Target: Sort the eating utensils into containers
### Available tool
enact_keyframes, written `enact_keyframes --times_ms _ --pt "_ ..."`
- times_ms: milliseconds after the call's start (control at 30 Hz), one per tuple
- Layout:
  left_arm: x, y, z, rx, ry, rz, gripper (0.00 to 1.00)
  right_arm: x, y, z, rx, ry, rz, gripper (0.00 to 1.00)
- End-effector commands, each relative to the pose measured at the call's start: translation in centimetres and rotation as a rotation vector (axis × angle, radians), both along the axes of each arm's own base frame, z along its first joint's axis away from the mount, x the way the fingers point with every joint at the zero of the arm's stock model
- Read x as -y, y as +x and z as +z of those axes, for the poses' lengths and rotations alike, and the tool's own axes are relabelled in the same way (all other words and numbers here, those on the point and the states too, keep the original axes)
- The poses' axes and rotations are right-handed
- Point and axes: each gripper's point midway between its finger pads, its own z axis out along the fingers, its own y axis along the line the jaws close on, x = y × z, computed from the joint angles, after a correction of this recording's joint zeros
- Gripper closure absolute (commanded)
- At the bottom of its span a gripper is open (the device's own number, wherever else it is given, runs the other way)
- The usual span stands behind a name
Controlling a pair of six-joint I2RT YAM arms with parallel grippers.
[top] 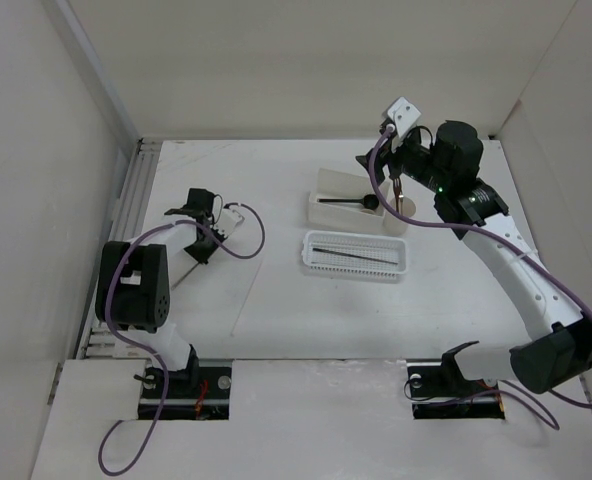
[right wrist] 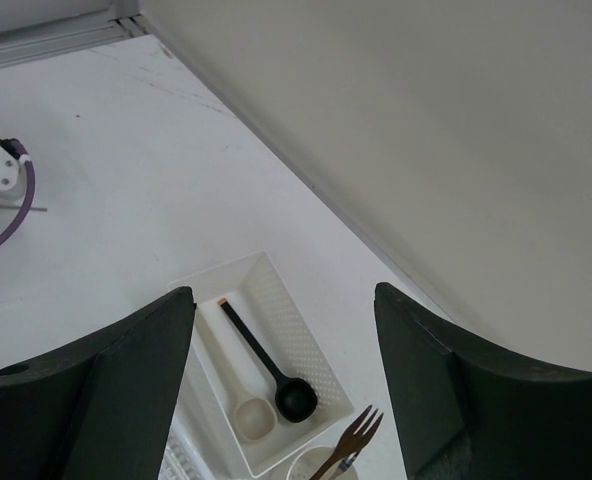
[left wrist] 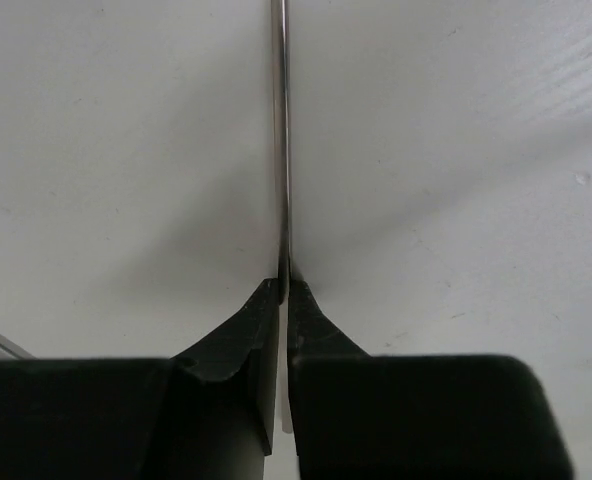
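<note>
My left gripper is shut on a thin dark stick that runs straight away from the jaws, low over the white table. From above, this gripper sits at the left of the table. A pale stick lies loose to its right. My right gripper hangs open and holds nothing above the white oblong box, which holds a black spoon and a beige spoon. A fork stands in the cream cup. The mesh basket holds a dark stick.
Purple cables loop beside the left wrist and along the right arm. A slotted rail borders the table on the left. Tall white walls close in the back and sides, near the box and cup.
</note>
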Motion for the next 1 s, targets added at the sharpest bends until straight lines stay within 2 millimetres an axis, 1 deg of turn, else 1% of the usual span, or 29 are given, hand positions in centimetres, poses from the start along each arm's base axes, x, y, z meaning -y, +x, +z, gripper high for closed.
enact_keyframes --times_ms 0,67,133,167,200,233,267,333,367,400,433,467,500,533,567,600,633,667,700,733,767,800,833,867,900,933,967 --pt "-0.3 -3.7 -3.7 -0.162 -0.001 -0.019 1.00 0.3 -0.3 3.9 0.096 0.034 -0.004 0.22" --pt "0.1 -4.0 -3.7 -0.175 -0.026 -0.024 1.00 0.7 -0.4 4.3 0.105 0.037 -0.024 0.21" --pt "1.0 -3.4 -2.2 -0.152 -0.073 -0.008 1.00 0.8 -0.4 4.3 0.111 0.030 -0.023 0.21" --pt "1.2 -1.6 -0.7 -0.100 -0.082 0.003 1.00 0.7 -0.3 3.9 0.102 0.026 -0.023 0.21" --pt "1.6 -0.7 0.6 -0.066 -0.103 0.008 1.00 0.8 -0.6 4.2 0.111 0.030 -0.023 0.21" --pt "1.9 -0.3 1.7 -0.058 -0.122 0.015 1.00 1.0 -0.5 4.2 0.111 0.029 -0.032 0.21" --pt "2.1 1.6 3.7 0.002 -0.129 0.011 1.00 1.0 -0.5 4.2 0.111 0.029 -0.033 0.21" --pt "2.5 2.7 5.7 0.045 -0.145 0.004 1.00 1.3 -0.3 4.2 0.111 0.029 -0.042 0.21" --pt "2.8 2.6 6.4 0.054 -0.146 -0.007 1.00 1.3 -0.3 4.2 0.111 0.029 -0.042 0.21" --pt "3.1 2.8 6.8 0.057 -0.142 -0.028 1.00 1.3 -0.3 4.2 0.111 0.029 -0.042 0.21" --pt "3.9 2.9 7.4 0.067 -0.145 -0.052 1.00 1.3 -0.3 4.2 0.111 0.029 -0.042 0.21" --pt "4.2 2.2 7.3 0.044 -0.142 -0.063 1.00 1.5 -0.5 4.1 0.110 0.028 -0.051 0.21" --pt "5.0 2.6 8.0 0.056 -0.156 -0.082 1.00 1.5 -0.5 4.1 0.110 0.028 -0.051 0.21" --pt "5.6 2.7 8.4 0.058 -0.160 -0.087 1.00 1.5 -0.4 3.6 0.107 0.017 -0.050 0.21" --pt "7.1 2.1 9.2 0.050 -0.161 -0.132 1.00 1.8 -0.5 4.0 0.115 0.020 -0.061 0.21" --pt "8.3 2.0 10.2 0.061 -0.173 -0.167 1.00 2.0 -0.7 4.4 0.124 0.024 -0.071 0.21" --pt "9.7 2.5 11.8 0.094 -0.181 -0.205 1.00 2.0 -0.7 3.9 0.116 0.020 -0.071 0.21" --pt "12.3 2.0 13.1 0.112 -0.187 -0.290 1.00 2.3 -0.9 4.3 0.124 0.023 -0.080 0.21" --pt "13.9 1.7 14.7 0.123 -0.204 -0.351 1.00 2.7 -1.0 4.7 0.133 0.026 -0.089 0.21" --pt "15.4 1.1 15.5 0.123 -0.218 -0.394 1.00 2.7 -1.0 4.6 0.125 0.036 -0.089 0.21" --pt "16.9 0.6 15.9 0.112 -0.222 -0.451 1.00 3.0 -0.9 4.6 0.119 0.044 -0.099 0.21" --pt "19.3 -1.0 15.5 0.063 -0.219 -0.535 1.00 3.1 -1.2 5.0 0.119 0.057 -0.099 0.21" --pt "20.9 -1.5 15.6 0.051 -0.235 -0.588 1.00 3.5 -1.0 5.0 0.120 0.056 -0.110 0.21" --pt "22.7 -1.5 16.7 0.067 -0.263 -0.628 1.00 3.5 -1.0 5.7 0.138 0.064 -0.110 0.21" --pt "25.1 -2.5 15.6 0.022 -0.269 -0.705 1.00 3.5 -1.0 5.7 0.138 0.064 -0.110 0.21" --pt "26.5 -3.1 15.4 0.000 -0.278 -0.750 1.00 3.5 -1.0 5.7 0.138 0.064 -0.110 0.21" --pt "28.5 -3.4 16.1 0.000 -0.311 -0.791 1.00 3.8 -1.3 6.1 0.147 0.067 -0.108 0.21"
